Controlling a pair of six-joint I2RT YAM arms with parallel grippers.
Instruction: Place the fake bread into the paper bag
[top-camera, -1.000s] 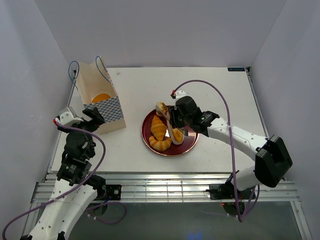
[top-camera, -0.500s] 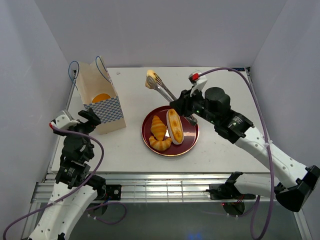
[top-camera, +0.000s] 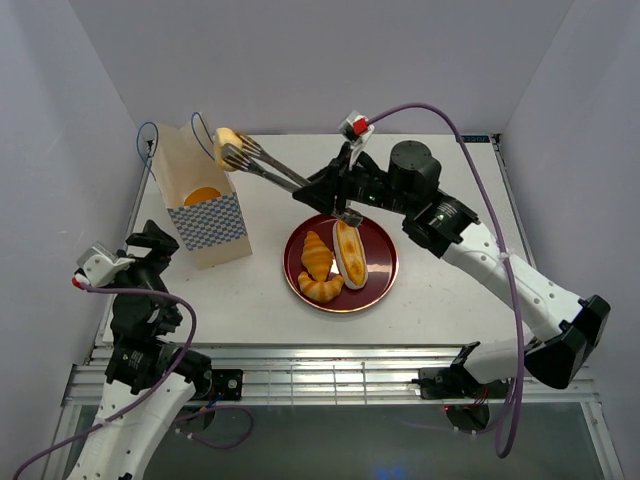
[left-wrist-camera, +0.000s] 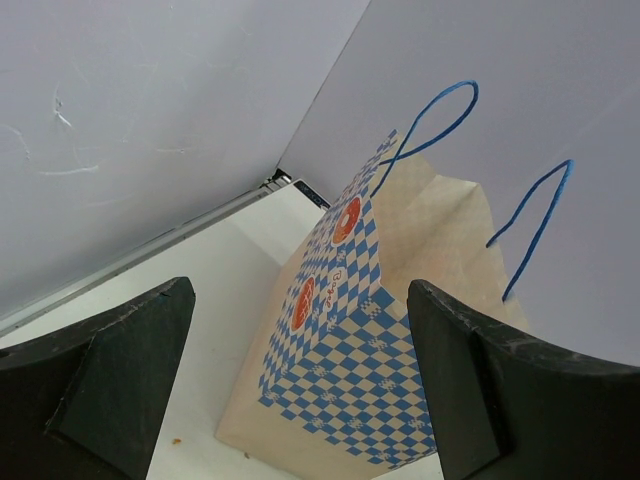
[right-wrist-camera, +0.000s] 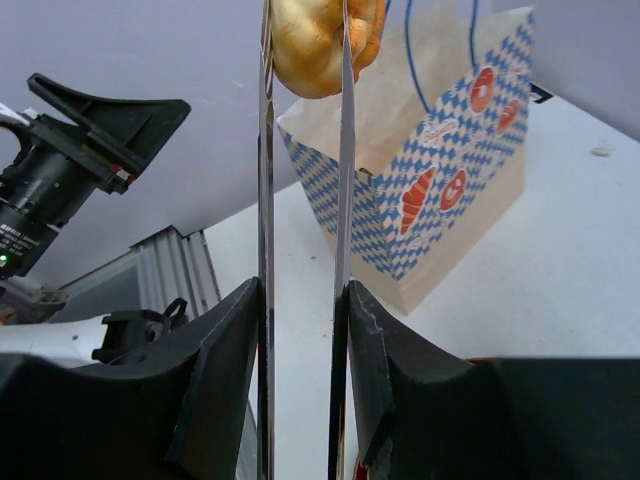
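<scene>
Black left gripper (top-camera: 158, 243) is hanging wide open, gripping nothing, near the paper bag (top-camera: 215, 222). Two croissants (top-camera: 318, 255) and an oblong roll (top-camera: 350, 254) are lying on the dark red plate (top-camera: 383, 270). Right gripper (top-camera: 338, 190) is squeezing metal tongs (top-camera: 270, 168). The tong tips, nearly closed, are pinching a golden bun (top-camera: 228, 138) in the air above the bag's open top.

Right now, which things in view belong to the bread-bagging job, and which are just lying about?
Job: paper bag; tong-held bun; tongs, in the right gripper; croissants and oblong roll; bagged bun.
Lying about: dark red plate, only bearing bread; left gripper, open, holding nothing.
</scene>
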